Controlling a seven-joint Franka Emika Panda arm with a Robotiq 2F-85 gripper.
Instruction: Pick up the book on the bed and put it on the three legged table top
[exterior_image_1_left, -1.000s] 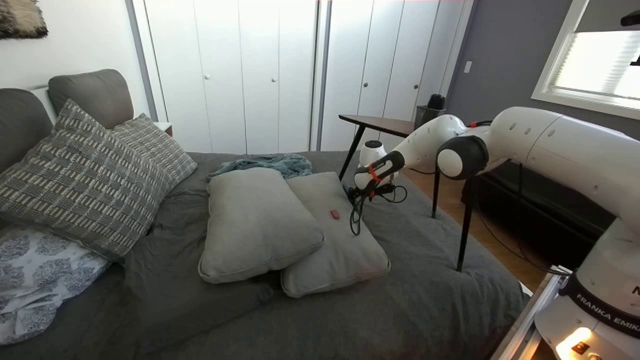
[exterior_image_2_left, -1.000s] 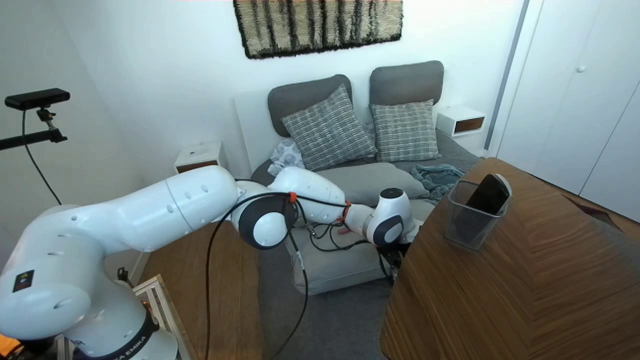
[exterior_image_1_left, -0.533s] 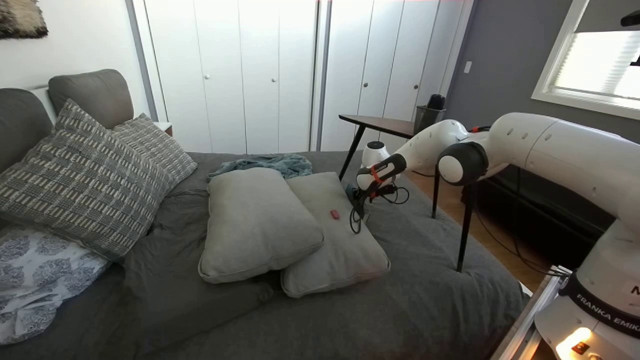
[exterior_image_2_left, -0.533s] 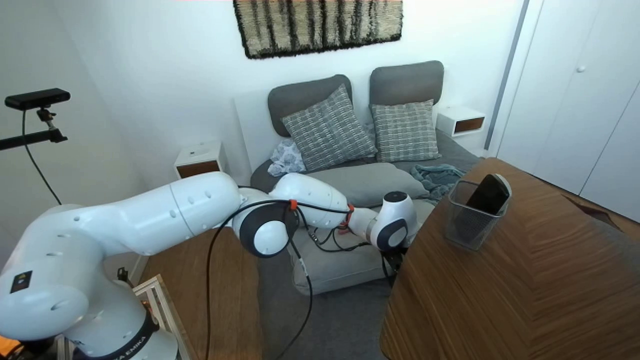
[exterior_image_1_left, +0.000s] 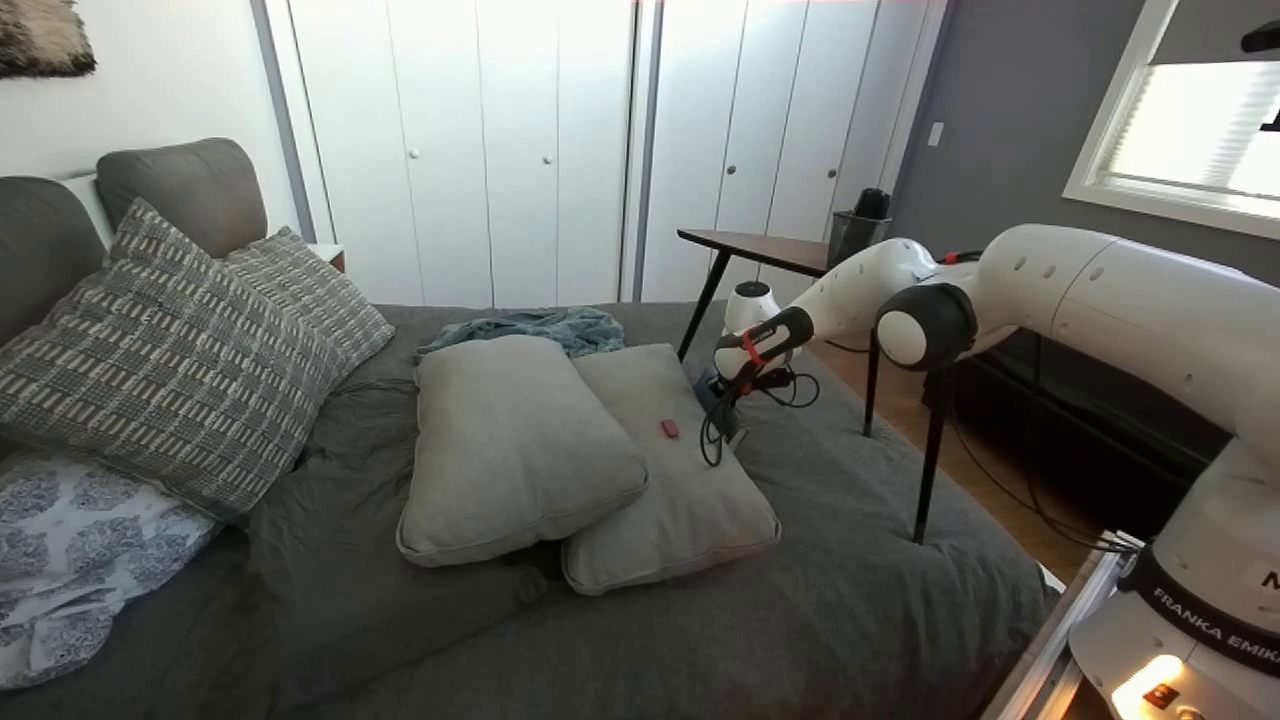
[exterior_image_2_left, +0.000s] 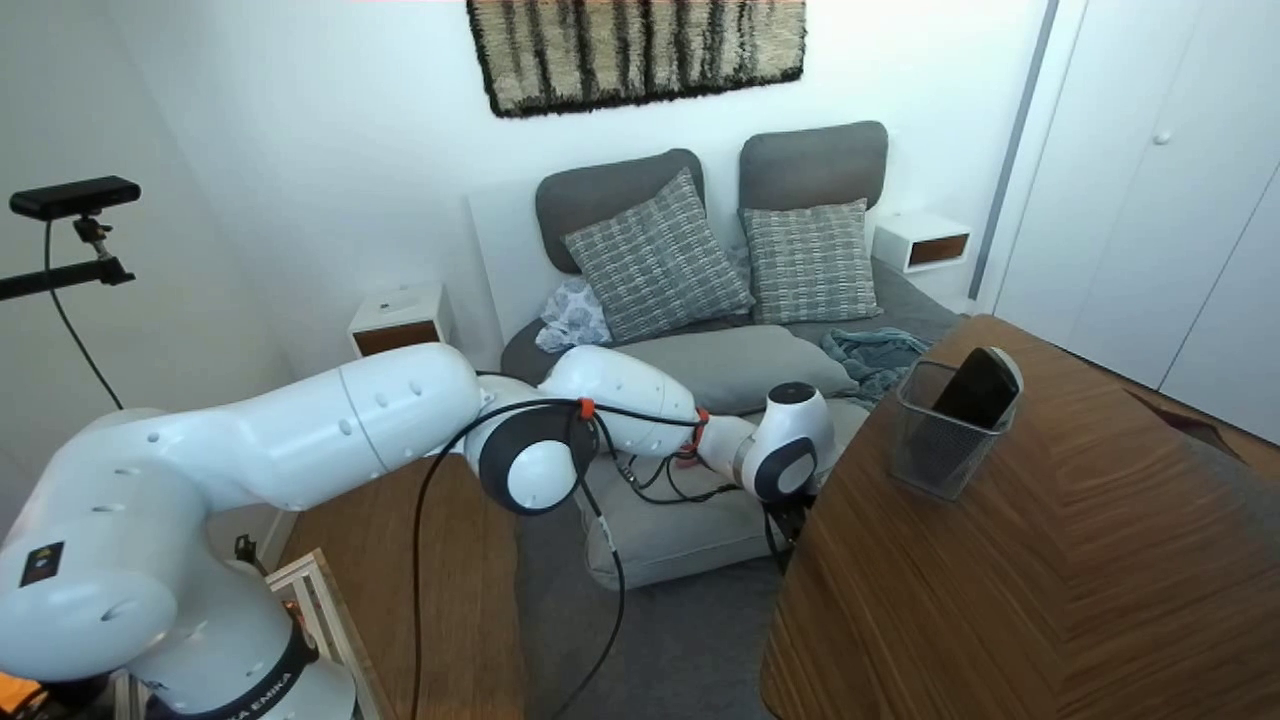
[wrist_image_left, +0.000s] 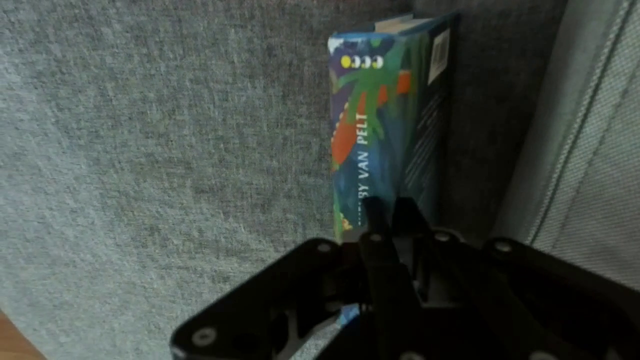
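Note:
In the wrist view the book (wrist_image_left: 385, 95) stands on the grey bed cover (wrist_image_left: 200, 150), its colourful spine facing the camera and its dark back cover turned right. My gripper (wrist_image_left: 390, 205) is over the spine's lower part, fingers nearly together with a thin gap. The spine's left edge lies outside the left finger, so the jaws do not span the book; the fingers hide its lower half. A blue-grey bit of the book (exterior_image_1_left: 708, 388) seems to show beside the wrist in an exterior view. The three legged table's brown top (exterior_image_2_left: 1050, 560) stands beside the arm.
Light grey pillows (exterior_image_1_left: 510, 450) lie beside the gripper, with a small red thing (exterior_image_1_left: 669, 429) on one. On the table top a mesh basket (exterior_image_2_left: 945, 440) holds a black object. A table leg (exterior_image_1_left: 932, 450) rises near the arm. Cables (exterior_image_1_left: 712, 440) hang at the wrist.
Over the first half second the arm sank slightly and shifted a little; since then it has held still. More of the blue-grey shape beside the wrist shows now in an exterior view.

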